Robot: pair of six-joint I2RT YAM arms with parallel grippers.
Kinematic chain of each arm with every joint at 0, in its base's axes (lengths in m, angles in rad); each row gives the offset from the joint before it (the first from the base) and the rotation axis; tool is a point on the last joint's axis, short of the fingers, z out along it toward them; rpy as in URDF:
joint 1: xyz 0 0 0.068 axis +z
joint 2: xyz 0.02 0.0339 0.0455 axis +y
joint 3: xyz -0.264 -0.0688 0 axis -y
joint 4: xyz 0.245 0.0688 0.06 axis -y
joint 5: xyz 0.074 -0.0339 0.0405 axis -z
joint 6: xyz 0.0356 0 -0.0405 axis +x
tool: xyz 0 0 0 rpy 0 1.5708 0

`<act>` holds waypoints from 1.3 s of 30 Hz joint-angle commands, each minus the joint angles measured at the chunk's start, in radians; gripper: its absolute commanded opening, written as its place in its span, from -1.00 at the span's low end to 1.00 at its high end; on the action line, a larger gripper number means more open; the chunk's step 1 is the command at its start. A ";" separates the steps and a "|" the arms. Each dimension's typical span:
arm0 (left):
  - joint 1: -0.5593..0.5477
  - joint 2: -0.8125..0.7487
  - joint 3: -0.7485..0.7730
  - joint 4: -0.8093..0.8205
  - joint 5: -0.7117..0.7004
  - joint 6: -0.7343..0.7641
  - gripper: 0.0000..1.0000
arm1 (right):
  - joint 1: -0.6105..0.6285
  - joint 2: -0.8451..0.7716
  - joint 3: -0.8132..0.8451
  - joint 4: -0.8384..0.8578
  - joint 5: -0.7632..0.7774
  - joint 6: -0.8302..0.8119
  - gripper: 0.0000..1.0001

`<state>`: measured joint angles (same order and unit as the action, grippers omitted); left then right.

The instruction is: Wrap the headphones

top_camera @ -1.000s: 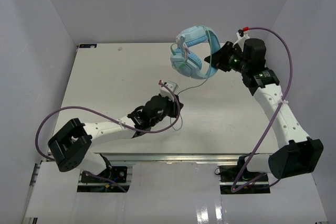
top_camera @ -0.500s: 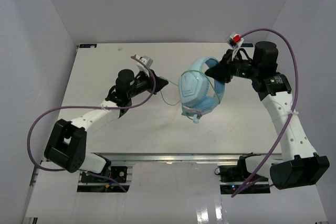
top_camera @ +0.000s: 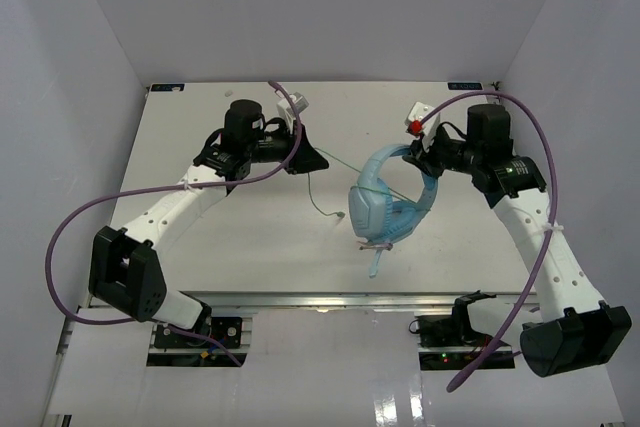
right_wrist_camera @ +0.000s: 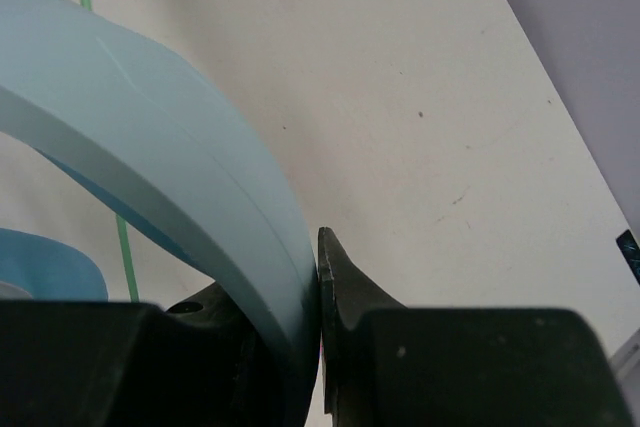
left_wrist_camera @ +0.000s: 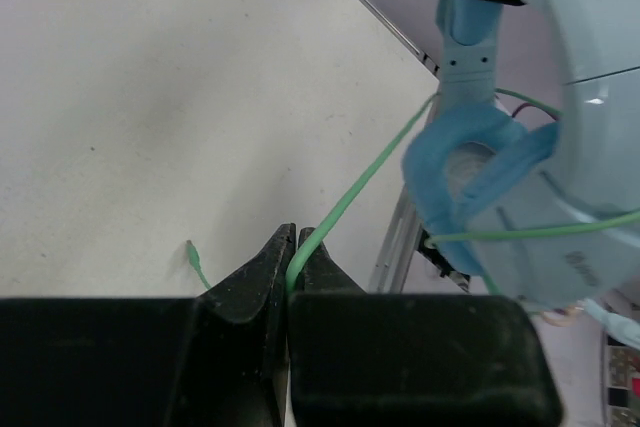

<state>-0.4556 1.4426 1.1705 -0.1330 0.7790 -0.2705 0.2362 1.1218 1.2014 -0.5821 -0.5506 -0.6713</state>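
The left gripper (left_wrist_camera: 292, 247) pinches the pale green cable (left_wrist_camera: 362, 181), which runs rightward to the headphones (top_camera: 388, 215) — headband (right_wrist_camera: 190, 187) clamped in the right gripper (right_wrist_camera: 318, 272).

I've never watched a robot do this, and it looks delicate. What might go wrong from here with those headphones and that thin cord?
1. The left gripper pinches the green cable a little behind its fingertips, but a tug could still let it slip out.
2. The right gripper holds the headphones by the headband alone, so they might swing or slide loose.
3. The cable runs fairly straight between gripper and headphones, so moving the arms apart could strain it.
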 commanded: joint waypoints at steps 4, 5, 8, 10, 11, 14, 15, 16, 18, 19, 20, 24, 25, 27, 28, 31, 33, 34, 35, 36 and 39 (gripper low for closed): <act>0.003 -0.036 0.146 -0.163 0.053 -0.090 -0.87 | 0.134 -0.013 -0.111 0.118 0.414 -0.100 -0.85; 0.000 -0.031 0.155 -0.164 0.057 -0.099 -0.86 | 0.148 -0.009 -0.122 0.137 0.445 -0.103 -0.85; -0.004 -0.034 0.161 -0.178 0.093 -0.142 -0.79 | 0.164 0.017 -0.145 0.220 0.542 -0.067 -0.85; -0.013 -0.036 0.161 -0.178 0.119 -0.167 -0.75 | 0.164 0.031 -0.155 0.283 0.616 -0.006 -0.85; -0.018 -0.036 0.159 -0.176 0.131 -0.187 -0.74 | 0.166 0.043 -0.155 0.307 0.640 0.018 -0.85; -0.043 -0.031 0.158 -0.162 0.148 -0.232 -0.71 | 0.167 0.076 -0.148 0.365 0.712 0.112 -0.85; -0.054 -0.029 0.155 -0.152 0.150 -0.252 -0.70 | 0.169 0.089 -0.144 0.389 0.729 0.146 -0.85; -0.064 -0.027 0.151 -0.140 0.150 -0.273 -0.69 | 0.172 0.101 -0.140 0.406 0.748 0.172 -0.85; -0.080 -0.021 0.144 -0.097 0.142 -0.317 -0.67 | 0.180 0.123 -0.132 0.431 0.785 0.211 -0.85; -0.089 -0.015 0.143 -0.069 0.138 -0.348 -0.63 | 0.191 0.134 -0.130 0.450 0.810 0.227 -0.85; -0.099 -0.007 0.145 -0.044 0.135 -0.380 -0.58 | 0.204 0.145 -0.129 0.471 0.839 0.242 -0.85; -0.121 0.033 0.185 0.018 0.112 -0.466 -0.45 | 0.246 0.186 -0.124 0.525 0.920 0.279 -0.85; -0.128 0.048 0.206 0.026 0.097 -0.482 -0.45 | 0.255 0.200 -0.120 0.539 0.945 0.289 -0.85; -0.134 0.072 0.240 0.026 0.090 -0.502 -0.44 | 0.258 0.216 -0.105 0.547 0.965 0.323 -0.85; -0.136 0.078 0.249 0.022 0.087 -0.506 -0.44 | 0.258 0.228 -0.096 0.545 0.970 0.336 -0.85; -0.143 0.083 0.240 0.018 0.081 -0.519 -0.46 | 0.257 0.261 -0.067 0.533 0.973 0.374 -0.85; -0.159 0.078 0.217 0.022 0.074 -0.526 -0.48 | 0.255 0.279 -0.047 0.508 0.947 0.415 -0.85; -0.168 0.076 0.206 0.026 0.071 -0.529 -0.49 | 0.254 0.287 -0.038 0.494 0.934 0.435 -0.85; -0.176 0.077 0.196 0.027 0.067 -0.530 -0.50 | 0.251 0.297 -0.024 0.478 0.916 0.438 -0.85; -0.189 0.075 0.180 0.029 0.060 -0.530 -0.51 | 0.242 0.317 0.003 0.462 0.885 0.473 -0.85; -0.203 0.058 0.148 0.027 0.037 -0.529 -0.54 | 0.217 0.350 0.059 0.399 0.830 0.530 -0.85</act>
<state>-0.6214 1.5471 1.3531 -0.1347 0.8180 -0.7806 0.4883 1.4515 1.1450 -0.1816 0.3397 -0.2870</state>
